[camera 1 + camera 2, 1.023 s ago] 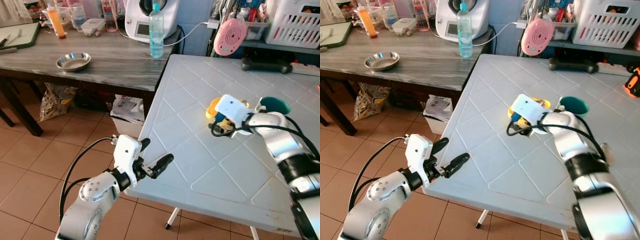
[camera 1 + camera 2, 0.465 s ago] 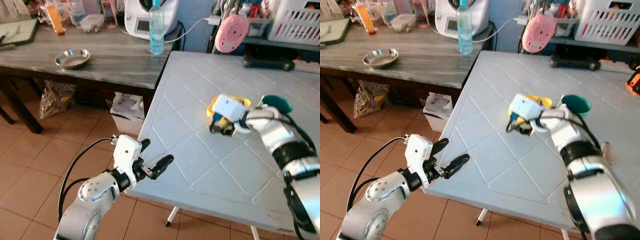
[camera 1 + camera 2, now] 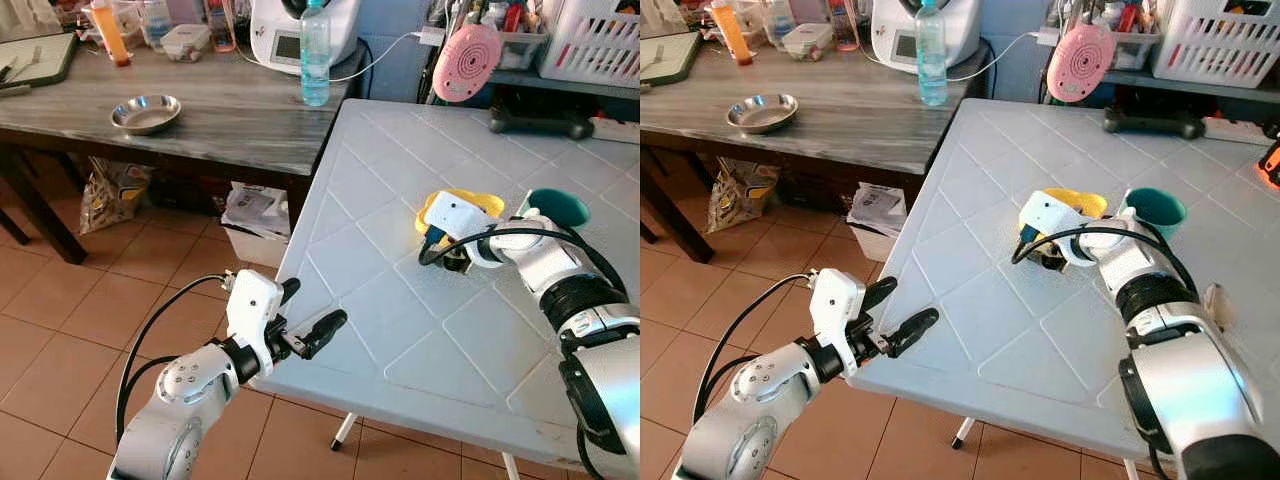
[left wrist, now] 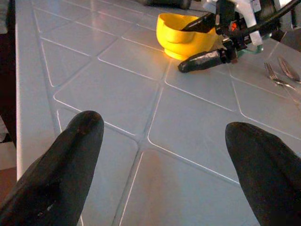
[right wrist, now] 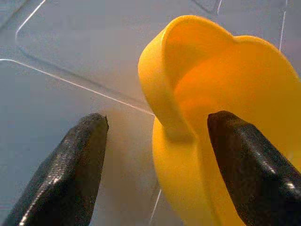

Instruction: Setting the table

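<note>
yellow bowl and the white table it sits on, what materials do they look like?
Yellow bowl: likely moulded plastic, with a thick rounded rim, uniform opaque colour and soft satin sheen. The right gripper straddles its rim, fingers apart.

White table: probably moulded plastic too, with a pressed diamond groove pattern, rounded edge and dull gloss. Painted metal can't be excluded.

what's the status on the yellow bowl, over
Right claw open, straddling rim of yellow plastic bowl on white table. Left claw open, idle at table edge. Teal cup beside bowl.
</note>
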